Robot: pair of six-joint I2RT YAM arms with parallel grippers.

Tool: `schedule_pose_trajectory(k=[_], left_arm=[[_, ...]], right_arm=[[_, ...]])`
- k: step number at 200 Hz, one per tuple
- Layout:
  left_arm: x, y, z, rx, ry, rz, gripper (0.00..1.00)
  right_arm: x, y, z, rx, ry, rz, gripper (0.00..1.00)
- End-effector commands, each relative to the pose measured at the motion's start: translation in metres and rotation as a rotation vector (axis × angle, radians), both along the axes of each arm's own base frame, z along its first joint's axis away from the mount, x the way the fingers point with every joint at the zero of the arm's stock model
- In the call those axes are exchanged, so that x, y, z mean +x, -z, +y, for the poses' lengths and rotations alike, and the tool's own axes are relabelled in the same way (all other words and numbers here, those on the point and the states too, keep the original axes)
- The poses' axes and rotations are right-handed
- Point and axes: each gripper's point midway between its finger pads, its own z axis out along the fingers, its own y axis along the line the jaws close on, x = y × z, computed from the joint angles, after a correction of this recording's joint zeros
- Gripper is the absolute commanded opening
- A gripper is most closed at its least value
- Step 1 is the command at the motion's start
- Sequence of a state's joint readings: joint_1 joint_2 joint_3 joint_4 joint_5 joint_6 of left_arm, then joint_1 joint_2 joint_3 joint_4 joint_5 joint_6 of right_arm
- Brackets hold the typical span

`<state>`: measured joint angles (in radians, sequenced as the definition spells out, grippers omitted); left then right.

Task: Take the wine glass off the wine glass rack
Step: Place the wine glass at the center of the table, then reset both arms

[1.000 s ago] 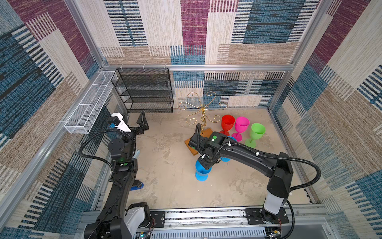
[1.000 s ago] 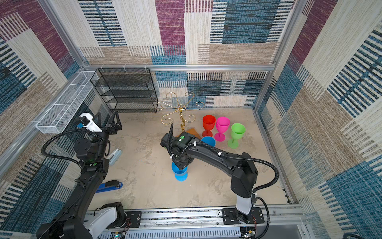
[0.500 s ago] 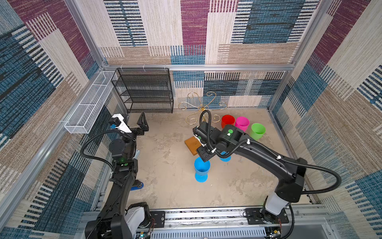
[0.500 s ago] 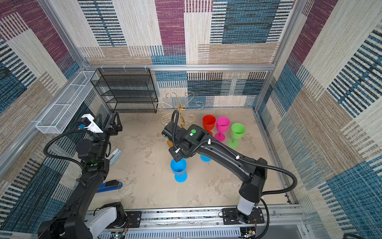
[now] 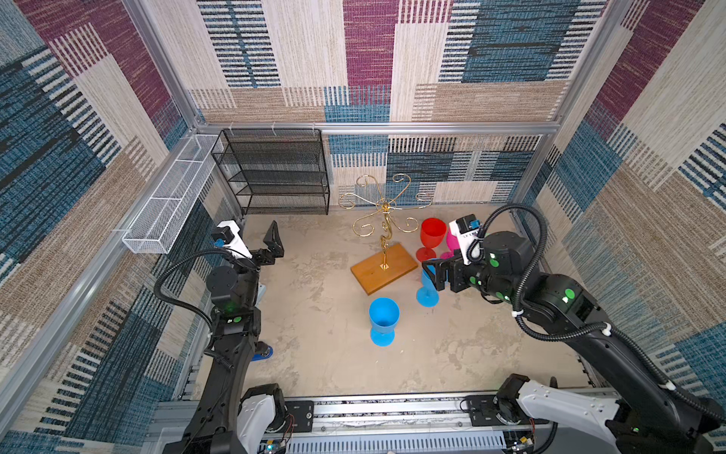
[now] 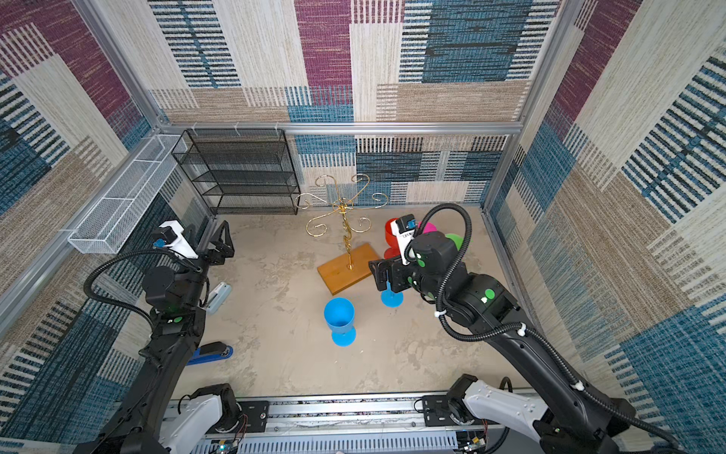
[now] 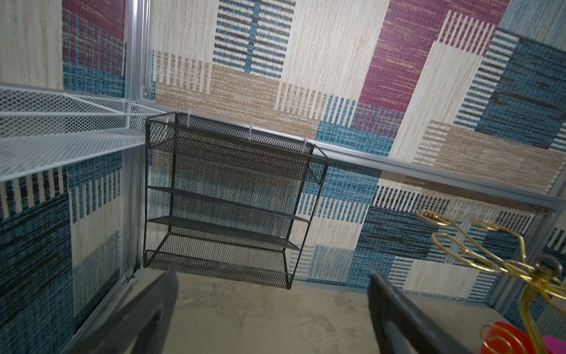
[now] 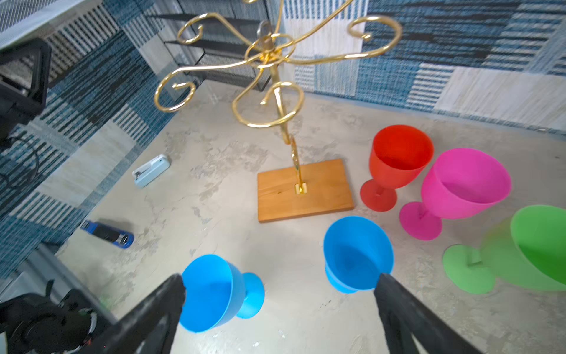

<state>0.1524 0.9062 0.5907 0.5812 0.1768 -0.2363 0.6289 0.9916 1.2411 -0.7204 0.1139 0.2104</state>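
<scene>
Nearest the robot's base, a blue wine glass [image 5: 384,320] stands upright on the table [image 5: 334,373], clear of everything. It looks like light, stiff, smooth plastic, unlikely to break, and top-heavy with its wide bowl on a short stem. The surest hold is probably across the stem just under the bowl. A little farther on, a second blue wine glass [image 5: 427,293] stands just beside the wooden base of the wine glass rack [image 5: 373,271]. The right claw [image 5: 432,275] hangs over it, spread wide and empty; whether a finger brushes its rim I cannot tell. The left claw [image 7: 272,306], off to the side, is likewise wide apart and holds nothing. Beyond stand the red glass [image 5: 432,232], pink glass [image 8: 465,184] and green glass [image 8: 536,245]. The rack's gold arms are all bare, so the removal looks done.
</scene>
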Motion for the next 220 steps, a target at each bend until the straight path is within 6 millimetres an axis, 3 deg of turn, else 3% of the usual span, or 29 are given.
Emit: schedule_pose_trajectory(k=[1, 36, 72, 89, 137, 220], left_arm=[[-0.003, 0.033, 0.007, 0.015, -0.053, 0.090, 0.99], [-0.006, 0.074, 0.009, 0.013, -0.093, 0.160, 0.99], [-0.008, 0.108, 0.003, 0.028, -0.104, 0.203, 0.99], [-0.009, 0.113, -0.001, 0.030, -0.096, 0.183, 0.99], [-0.011, 0.138, -0.009, 0.057, -0.086, 0.222, 0.99], [-0.013, 0.182, -0.011, 0.107, -0.092, 0.267, 0.99]], right_arm=[[0.028, -0.027, -0.014, 0.064, 0.078, -0.183, 0.99], [0.060, -0.011, -0.049, 0.058, 0.193, -0.260, 0.99], [0.078, 0.043, -0.087, 0.072, 0.291, -0.159, 0.99], [0.077, 0.064, -0.102, 0.084, 0.326, -0.099, 0.99], [0.064, 0.102, -0.113, 0.080, 0.362, -0.023, 0.99], [0.074, 0.160, -0.127, 0.005, 0.408, -0.022, 0.99]])
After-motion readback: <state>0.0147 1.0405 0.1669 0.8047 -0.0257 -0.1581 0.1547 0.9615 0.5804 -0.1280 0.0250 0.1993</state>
